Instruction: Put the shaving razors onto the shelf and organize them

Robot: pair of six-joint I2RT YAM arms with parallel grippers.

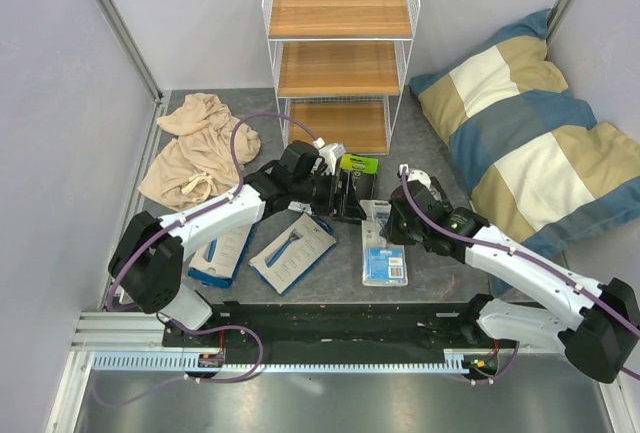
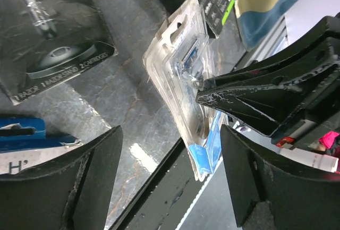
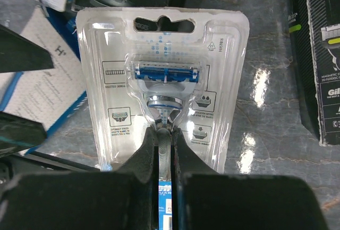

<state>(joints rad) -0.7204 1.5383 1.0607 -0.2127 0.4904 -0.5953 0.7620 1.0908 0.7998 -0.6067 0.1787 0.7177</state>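
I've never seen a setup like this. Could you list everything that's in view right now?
shelf: one, white wire with three wooden boards, back centre
blister card: one, clear and blue; in the right gripper
white packs: two, blue razors pictured, near left; one partly under the left arm
black-and-green boxes: two, before the shelf
cloth: one, beige, left
pillow: one, striped blue, cream, tan, right
left gripper: open
right gripper: shut on a blister card
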